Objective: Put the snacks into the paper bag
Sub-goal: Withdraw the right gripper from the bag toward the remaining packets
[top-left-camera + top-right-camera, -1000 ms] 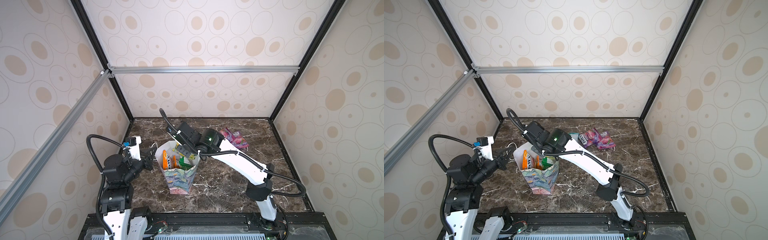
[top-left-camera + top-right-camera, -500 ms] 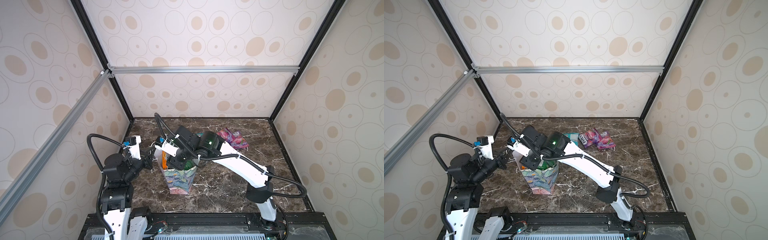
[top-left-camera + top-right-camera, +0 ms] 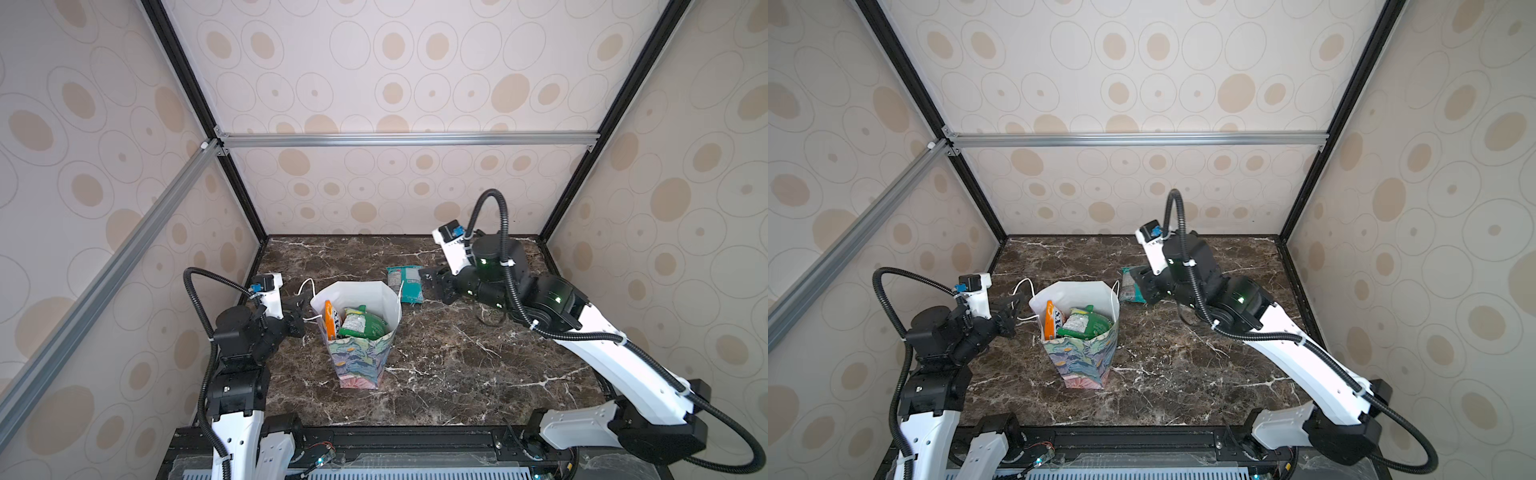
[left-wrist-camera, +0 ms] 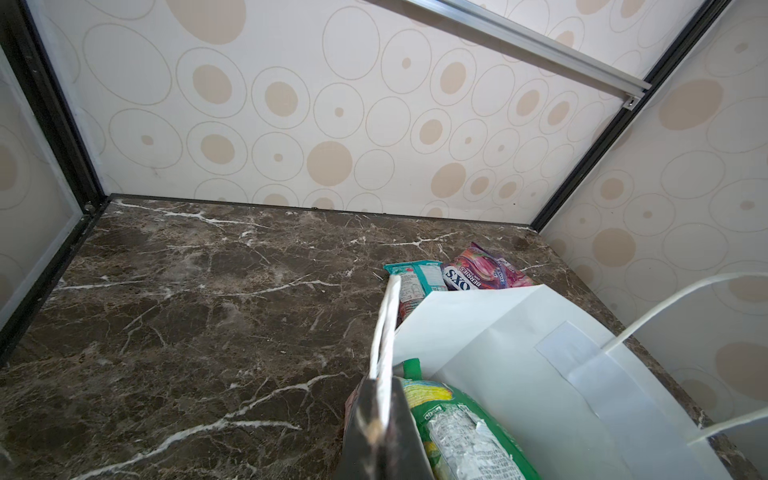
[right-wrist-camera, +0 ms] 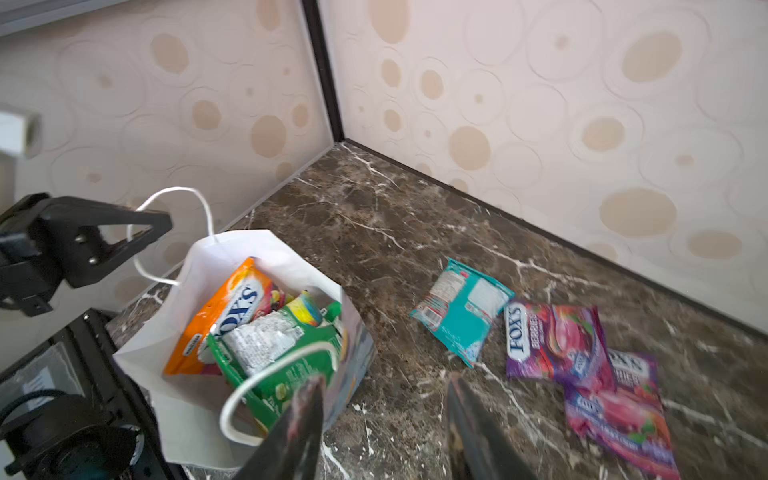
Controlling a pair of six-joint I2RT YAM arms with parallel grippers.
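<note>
The paper bag (image 3: 358, 362) stands open left of the table's middle. An orange snack (image 3: 331, 320) and a green snack (image 3: 362, 325) stand inside it. My left gripper (image 4: 380, 409) is shut on the bag's near white cord handle (image 4: 386, 328), beside the rim. My right gripper (image 5: 382, 382) hangs open and empty above the marble, between the bag (image 5: 178, 332) and the loose snacks. A teal packet (image 5: 461, 309) and two purple packets (image 5: 557, 345) lie flat near the back wall. In both top views the right arm hides the purple ones; the teal one (image 3: 405, 284) shows.
The dark marble table (image 3: 449, 374) is walled at the back and on both sides by patterned panels with black posts. The bag's other cord handle (image 5: 266, 382) loops up close to my right gripper's finger. The arm bases stand along the front edge.
My right gripper was shut on the green packet over the bag, dipped into it, then opened and swung away to the back right. The green packet stays inside. The left arm held still.
</note>
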